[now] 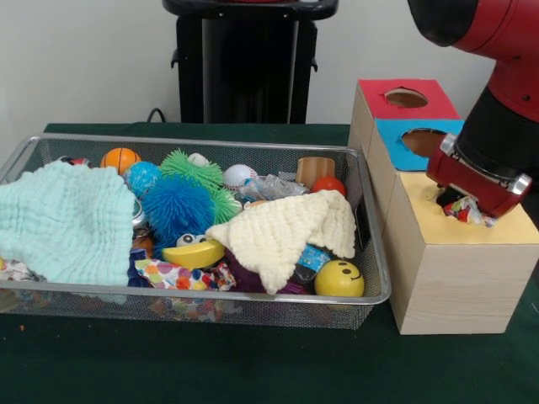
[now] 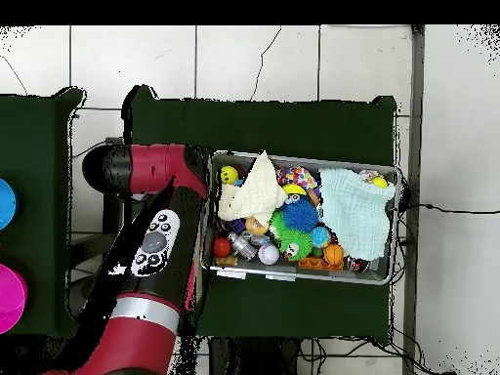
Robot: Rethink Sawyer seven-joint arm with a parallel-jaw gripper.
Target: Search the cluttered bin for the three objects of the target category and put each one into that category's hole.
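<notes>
Front view: at the right of the frame the red and black arm's gripper (image 1: 465, 204) sits over the yellow-topped box (image 1: 455, 261). A dotted fabric piece (image 1: 466, 209) shows at its tip, covering the hole; whether the fingers pinch it cannot be told. At lower centre the wire-mesh bin (image 1: 375, 290) on the green tabletop (image 1: 253, 362) holds another dotted fabric piece (image 1: 171, 274), beside a mint-green cloth (image 1: 63, 220) and a cream cloth (image 1: 282, 233).
</notes>
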